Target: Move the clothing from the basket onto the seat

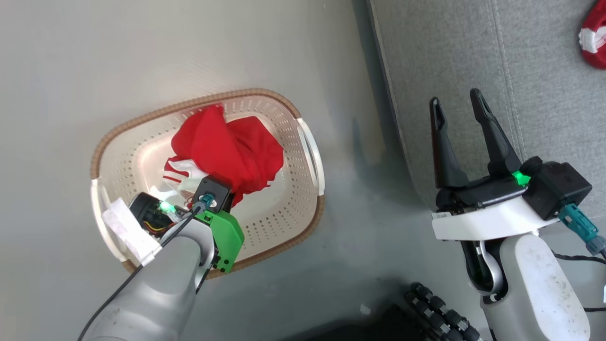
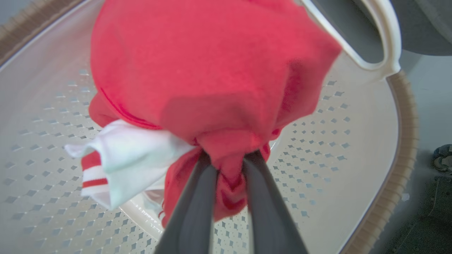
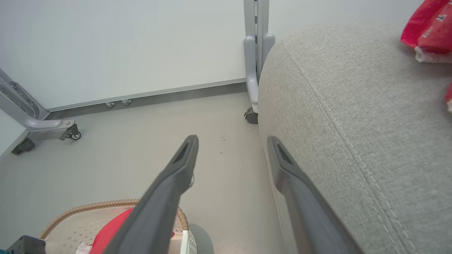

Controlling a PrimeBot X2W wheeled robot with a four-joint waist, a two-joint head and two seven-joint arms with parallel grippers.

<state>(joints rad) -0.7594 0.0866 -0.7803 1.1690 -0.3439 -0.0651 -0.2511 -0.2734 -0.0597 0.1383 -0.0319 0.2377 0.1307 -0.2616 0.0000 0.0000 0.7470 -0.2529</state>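
Observation:
The basket [image 1: 189, 102] stands on the floor, left of the grey seat [image 1: 473, 47]. Bunched red clothing [image 1: 227, 147] with white striped trim lies inside it. In the left wrist view my left gripper [image 2: 229, 157] is shut on a fold of that red clothing [image 2: 212, 63], above the basket's bottom and near its rim [image 2: 406, 141]. Over the seat's left edge my right gripper [image 1: 455, 99] is open and holds nothing. Its wrist view shows the open gripper [image 3: 233, 141] between floor and seat [image 3: 353, 106], with the basket [image 3: 106, 204] below. Another red garment [image 1: 594, 40] lies on the seat.
Pale floor surrounds the basket. A wheeled grey frame leg [image 3: 256, 53] stands against the white wall at the seat's far corner, and another wheeled leg [image 3: 35, 123] is at the left. My dark base [image 1: 440, 312] is at the lower edge.

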